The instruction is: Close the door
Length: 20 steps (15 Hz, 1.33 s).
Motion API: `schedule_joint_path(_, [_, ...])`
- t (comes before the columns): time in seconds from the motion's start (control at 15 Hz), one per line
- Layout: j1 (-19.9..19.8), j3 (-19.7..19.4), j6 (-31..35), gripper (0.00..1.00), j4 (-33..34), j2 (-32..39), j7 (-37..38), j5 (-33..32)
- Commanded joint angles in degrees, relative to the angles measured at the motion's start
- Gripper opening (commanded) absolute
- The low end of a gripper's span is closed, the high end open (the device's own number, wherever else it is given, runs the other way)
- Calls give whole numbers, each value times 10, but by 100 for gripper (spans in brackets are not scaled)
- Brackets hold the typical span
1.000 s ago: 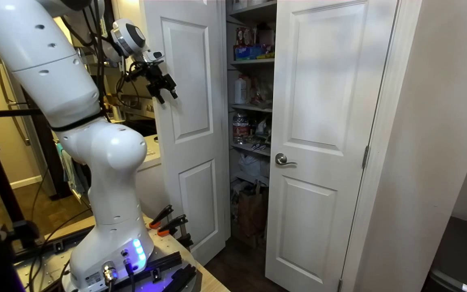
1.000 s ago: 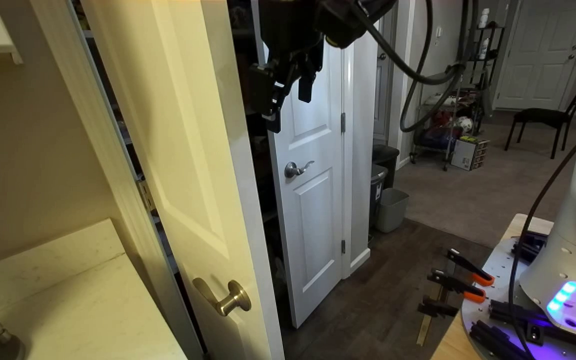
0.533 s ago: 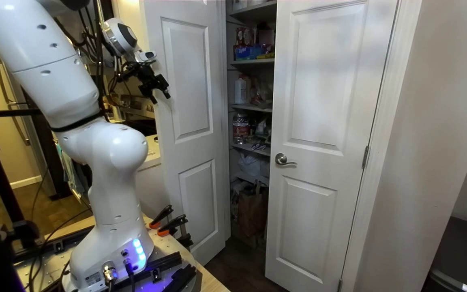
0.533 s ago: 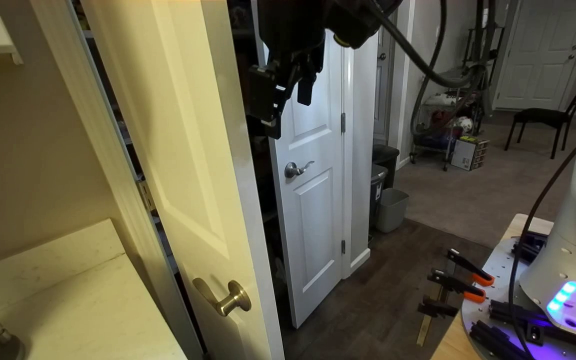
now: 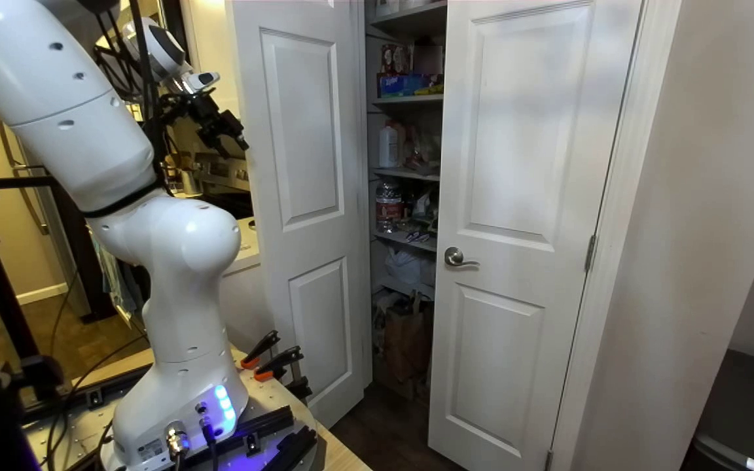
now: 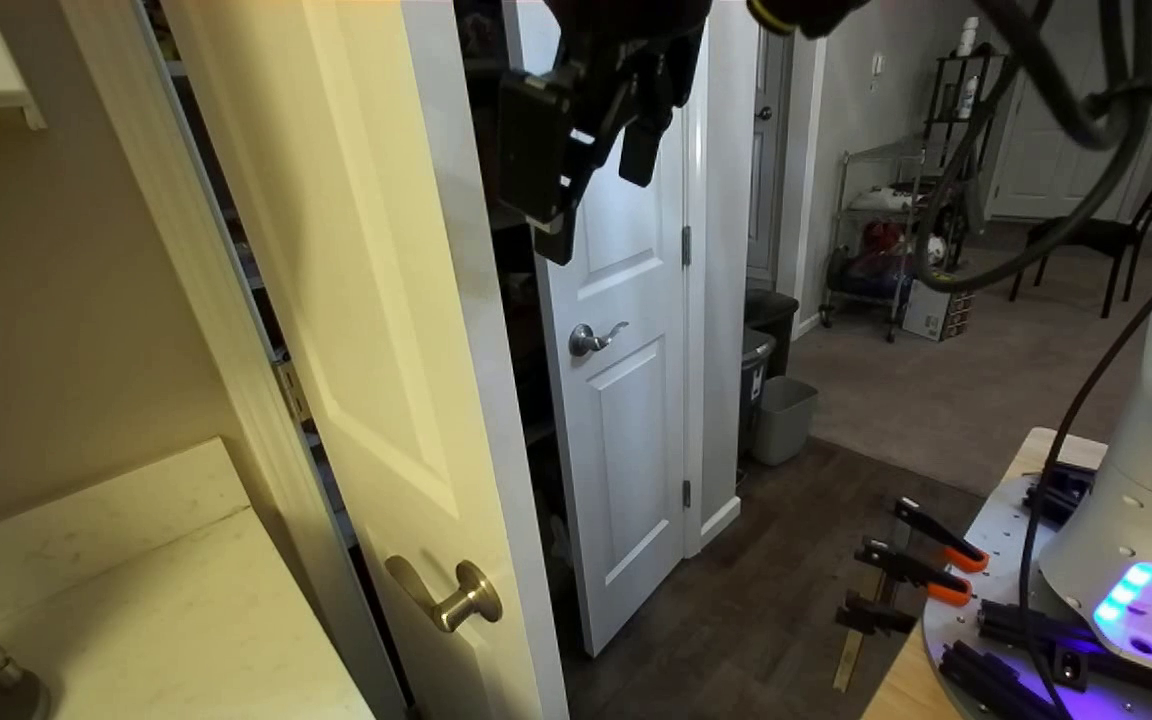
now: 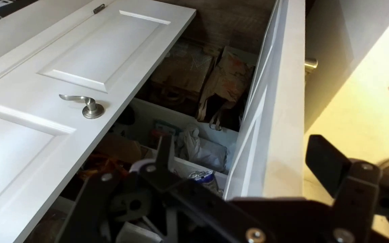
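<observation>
White panelled door point(image 5: 308, 203) stands wide open at the left in both exterior views, so I judge the task to be at its beginning: of the closing, nothing is done yet. Its handle point(image 6: 451, 608) is on the outer face, and the free edge point(image 7: 285, 135) points out to the near side, toward the robot arm point(image 5: 187, 235). To its right, in an exterior view, the shelves point(image 5: 406, 174) are plainly seen, which confirms this status.

Now the gripper point(image 7: 241, 143): its two fingers point(image 7: 324, 163) are spread apart, w/ nothing clamped. In the wrist view the free edge appears btwn them, but depth is difficult to read there, so I can't say if a finger touches the door or only hangs near it.

Left to do, in my opinion, is approx. everything: one finger must come against the outer face, i.e. the handle side, push the door toward the far side, and follow until it meets the door frame point(image 6: 221, 300). The matching leaf point(image 5: 514, 242) at the right stands ajar too, as I see it; the task names one door only, so I'd not count this leaf.
</observation>
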Motion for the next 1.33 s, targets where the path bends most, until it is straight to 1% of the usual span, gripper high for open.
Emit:
schedule_joint_path(0.0, [-20,29,14,100,20,12,38,-42])
schedule_joint_path(0.33, [-57,55,6,100,50,32,64,-105])
schedule_joint_path(0.6, [-80,64,11,100,83,66,68,-143])
schedule_joint_path(0.8, [-79,66,12,100,102,91,71,-144])
schedule_joint_path(1.27, [-70,72,-5,100,121,112,68,-141])
